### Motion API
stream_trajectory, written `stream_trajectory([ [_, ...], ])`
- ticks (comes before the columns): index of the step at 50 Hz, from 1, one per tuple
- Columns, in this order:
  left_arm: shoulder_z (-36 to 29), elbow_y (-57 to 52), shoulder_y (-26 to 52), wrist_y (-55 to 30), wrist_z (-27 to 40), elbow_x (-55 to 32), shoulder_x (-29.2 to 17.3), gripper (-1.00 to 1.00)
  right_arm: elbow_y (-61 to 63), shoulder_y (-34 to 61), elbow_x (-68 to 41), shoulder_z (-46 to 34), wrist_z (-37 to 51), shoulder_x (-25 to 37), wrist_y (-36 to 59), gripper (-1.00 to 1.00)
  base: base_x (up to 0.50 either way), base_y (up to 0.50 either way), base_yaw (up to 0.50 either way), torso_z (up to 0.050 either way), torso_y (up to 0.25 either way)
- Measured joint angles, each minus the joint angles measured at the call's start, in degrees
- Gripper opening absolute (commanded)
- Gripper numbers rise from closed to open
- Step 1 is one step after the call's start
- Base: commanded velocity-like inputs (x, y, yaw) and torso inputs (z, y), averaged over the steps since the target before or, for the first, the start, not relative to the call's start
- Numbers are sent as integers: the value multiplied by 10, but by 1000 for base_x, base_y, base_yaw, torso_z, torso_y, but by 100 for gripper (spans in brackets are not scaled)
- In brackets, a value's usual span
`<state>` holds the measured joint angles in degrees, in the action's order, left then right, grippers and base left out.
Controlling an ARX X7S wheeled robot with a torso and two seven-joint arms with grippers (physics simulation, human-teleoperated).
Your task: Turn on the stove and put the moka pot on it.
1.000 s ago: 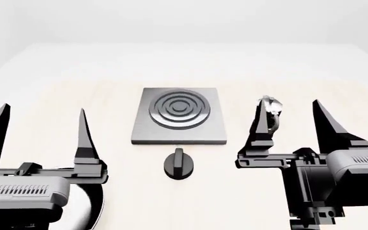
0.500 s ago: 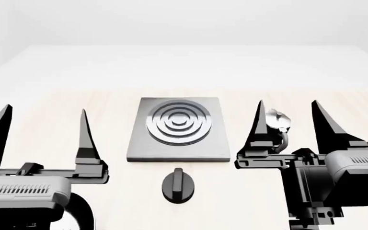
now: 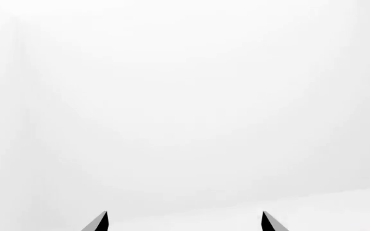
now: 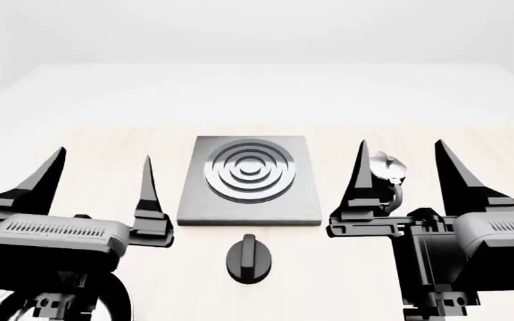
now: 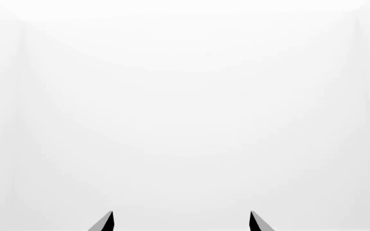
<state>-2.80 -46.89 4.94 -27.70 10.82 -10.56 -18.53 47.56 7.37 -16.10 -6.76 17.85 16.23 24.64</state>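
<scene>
Altogether one stove (image 4: 247, 179), one knob (image 4: 249, 259) before it, one moka pot (image 4: 387, 175) right of it; both pincers, left pincer (image 4: 99, 190) and right pincer (image 4: 403, 170), spread wide, holding nothing

The moka pot (image 4: 387, 175) is half hidden behind the right gripper's (image 4: 401, 175) inner finger. Only fingertips (image 3: 99, 222) are seen in both wrist views.
</scene>
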Motion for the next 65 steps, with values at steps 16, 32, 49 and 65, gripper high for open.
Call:
stream_trajectory([
  [16,-27,122,57,-28,-46,-68,24,100,12,7,-6,-6,8,7,9,100,0,0,0,0,0],
  [32,-59,241,92,-38,-91,-108,48,100,16,11,-9,-9,15,12,5,100,0,0,0,0,0],
  [49,-85,330,100,-35,-127,-138,70,100,14,9,-11,-14,21,16,-3,100,0,0,0,0,0],
  [65,-115,394,97,-23,-156,-151,88,100,14,7,-15,-17,26,21,-7,100,0,0,0,0,0],
])
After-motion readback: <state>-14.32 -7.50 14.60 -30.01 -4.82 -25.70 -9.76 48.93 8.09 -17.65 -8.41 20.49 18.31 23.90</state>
